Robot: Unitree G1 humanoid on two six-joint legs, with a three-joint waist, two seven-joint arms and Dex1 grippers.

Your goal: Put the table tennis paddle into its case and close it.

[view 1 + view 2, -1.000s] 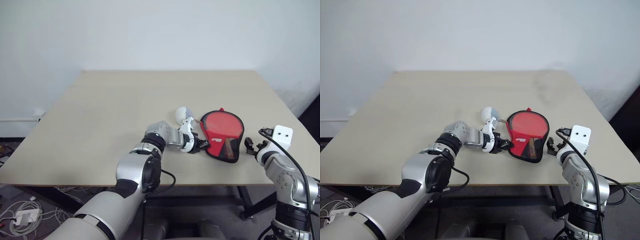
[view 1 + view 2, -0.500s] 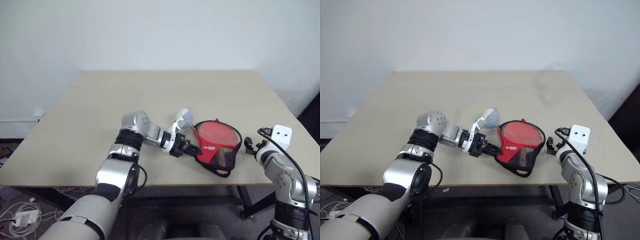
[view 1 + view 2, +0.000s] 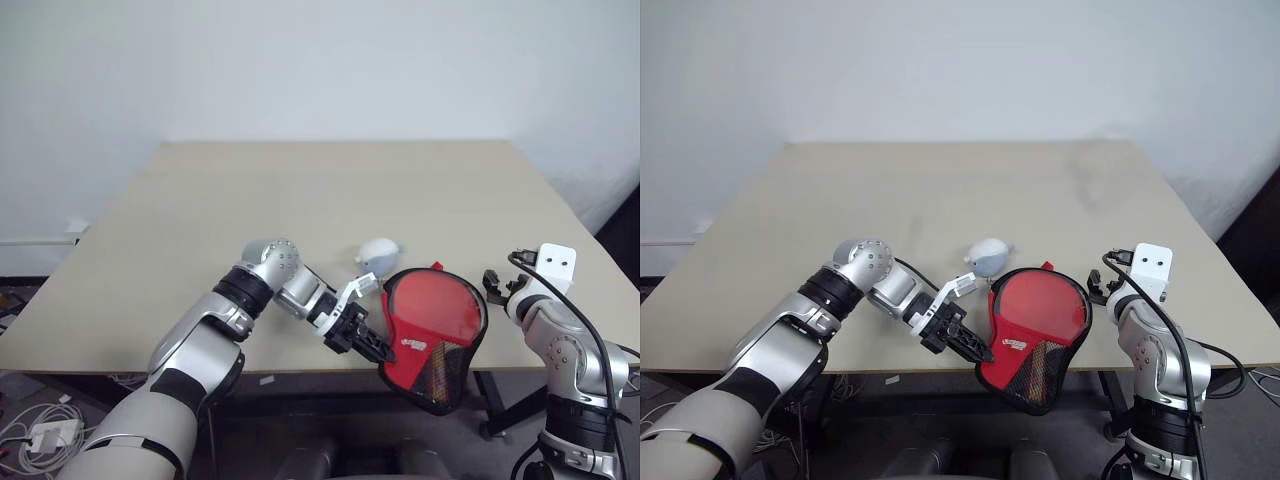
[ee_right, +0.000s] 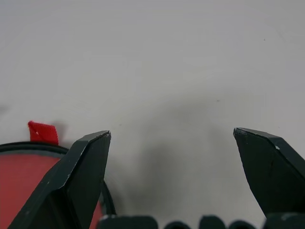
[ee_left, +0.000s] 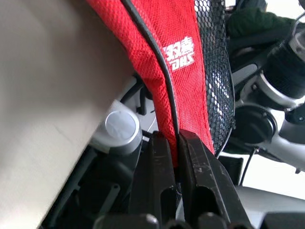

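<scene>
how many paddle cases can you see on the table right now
1. The case lies at the table's near edge, partly overhanging it, pinched at its narrow end by the left gripper's fingers. Whether it holds a paddle cannot be told.

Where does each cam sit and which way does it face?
Head stereo pair: forward and down over the table; both arms, left end effector shut on the case.
Left wrist: along its pinching fingers at the case's red fabric.
Right wrist: along the open right end effector at the tabletop.
Shared: the case.
</scene>
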